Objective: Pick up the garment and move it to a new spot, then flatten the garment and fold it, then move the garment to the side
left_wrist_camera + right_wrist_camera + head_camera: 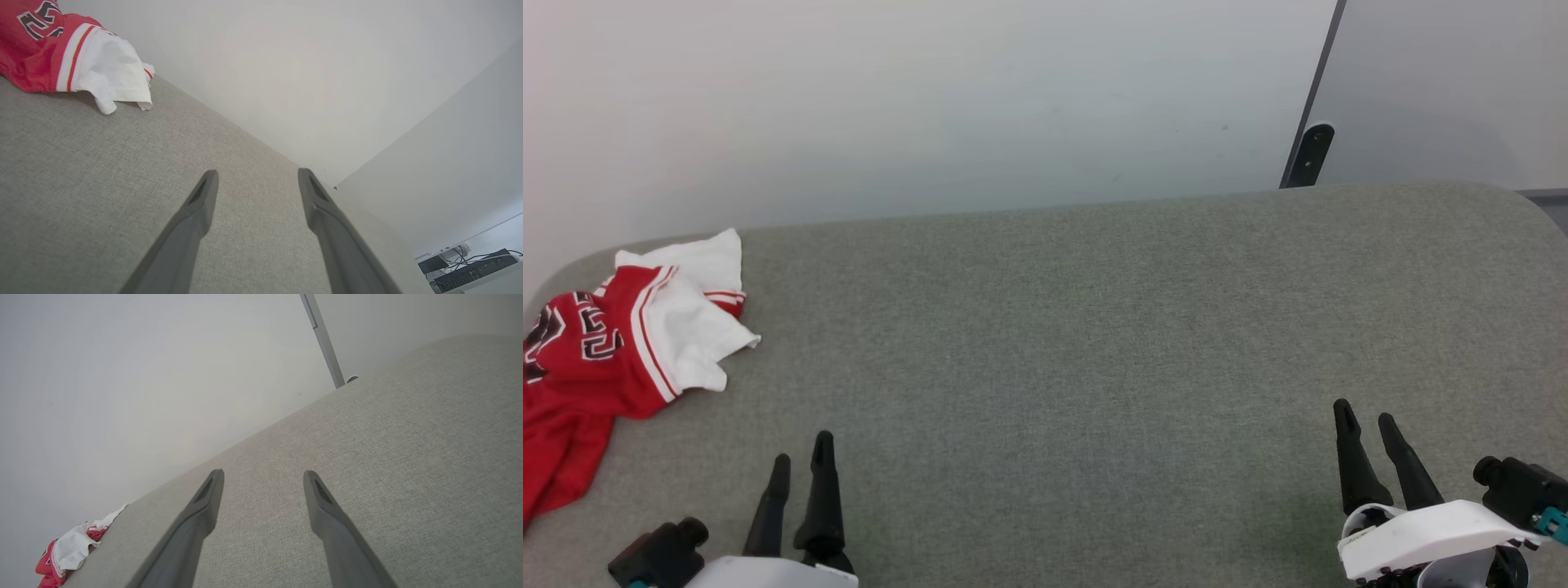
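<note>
The garment [613, 343] lies crumpled at the far left of the grey fabric surface [1094, 343], red with white sleeves, striped trim and black lettering showing. Part of it hangs toward the left edge. In the left wrist view the garment [61, 49] sits at the upper left, and in the right wrist view the garment [67, 551] is small at the lower left. My left gripper [800, 457] stands open near the front edge, below and to the right of the garment, nothing between its fingers. My right gripper [1364, 420] is open at the lower right, far from it.
A pale wall [931, 106] runs behind the surface. A dark upright bar [1311, 151] stands at the back right beside a grey panel. A keyboard and cables [470, 269] lie below, off the surface's end.
</note>
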Controlling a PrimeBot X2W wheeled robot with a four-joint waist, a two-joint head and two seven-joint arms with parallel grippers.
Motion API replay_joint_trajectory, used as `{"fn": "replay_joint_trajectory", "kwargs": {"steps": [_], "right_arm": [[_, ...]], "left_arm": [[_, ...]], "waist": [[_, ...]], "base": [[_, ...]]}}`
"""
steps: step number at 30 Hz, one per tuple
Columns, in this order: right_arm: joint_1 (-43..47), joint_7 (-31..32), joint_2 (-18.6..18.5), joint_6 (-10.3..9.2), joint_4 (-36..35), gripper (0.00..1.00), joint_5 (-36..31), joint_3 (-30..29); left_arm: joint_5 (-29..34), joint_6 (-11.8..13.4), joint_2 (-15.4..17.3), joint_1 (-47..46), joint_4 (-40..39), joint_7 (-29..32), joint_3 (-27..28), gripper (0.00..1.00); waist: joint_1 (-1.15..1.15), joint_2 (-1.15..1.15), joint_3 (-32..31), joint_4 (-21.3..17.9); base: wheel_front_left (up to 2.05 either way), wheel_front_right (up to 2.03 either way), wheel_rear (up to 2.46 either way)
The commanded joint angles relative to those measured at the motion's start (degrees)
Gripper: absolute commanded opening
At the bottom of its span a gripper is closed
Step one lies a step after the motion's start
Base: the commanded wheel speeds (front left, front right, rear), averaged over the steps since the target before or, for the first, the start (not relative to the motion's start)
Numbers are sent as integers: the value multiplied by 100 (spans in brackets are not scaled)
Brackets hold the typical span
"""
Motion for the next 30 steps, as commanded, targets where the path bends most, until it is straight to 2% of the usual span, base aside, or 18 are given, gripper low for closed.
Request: {"fn": "replay_joint_trajectory", "kwargs": {"steps": [1, 14, 30], "right_arm": [[-20, -57, -28, 31, -65, 100, -167, 23], [29, -259, -33, 38, -43, 100, -1032, 47], [49, -484, -39, 42, -1, 100, -2024, 34]], "left_arm": [[160, 22, 17, -1, -111, -56, 23, 100], [1245, 17, 34, 61, -331, -257, -95, 100], [2194, -106, 112, 126, -436, -481, -99, 100]], "waist": [[0, 0, -5, -9], [0, 0, -42, -51], [0, 0, -96, -99]], "base": [[0, 0, 0], [0, 0, 0], [0, 0, 0]]}}
